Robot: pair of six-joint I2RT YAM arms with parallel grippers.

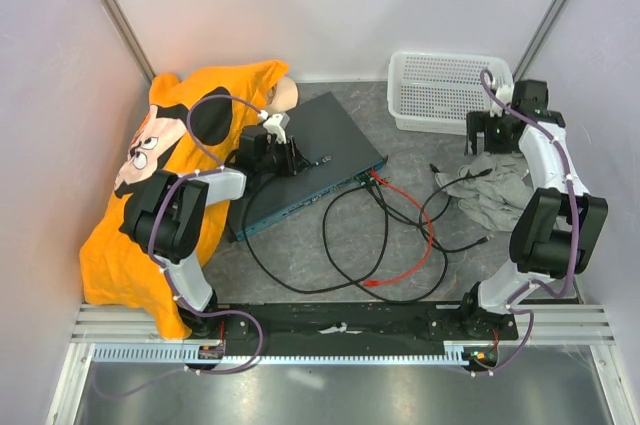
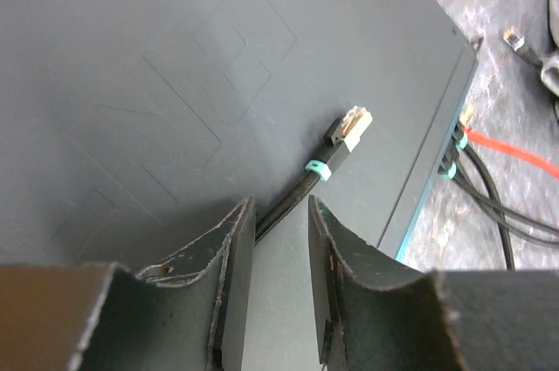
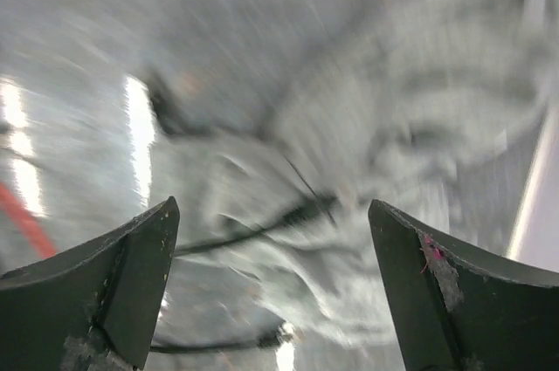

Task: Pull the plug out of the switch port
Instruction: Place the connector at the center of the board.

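The switch [image 1: 330,140] lies flat in the middle, dark top up [image 2: 175,57], with its teal front face [image 2: 428,188] toward the cables. A black cable [image 2: 288,201] ends in a clear plug [image 2: 354,127] with a teal ring, lying free on the switch top. My left gripper [image 2: 279,205] hovers over the switch top [image 1: 298,157]; its jaws stand narrowly apart and the cable runs in under the left fingertip. Other plugs [image 2: 454,140] sit at the front ports. My right gripper [image 3: 272,209] is wide open and empty by the basket [image 1: 487,140]; its view is blurred.
An orange printed shirt [image 1: 160,175] is heaped at the left beside the switch. A white mesh basket [image 1: 440,90] stands at the back right. A grey cloth [image 1: 490,190] lies under the right gripper. Black cables [image 1: 350,245] and a red cable [image 1: 415,245] loop in front of the switch.
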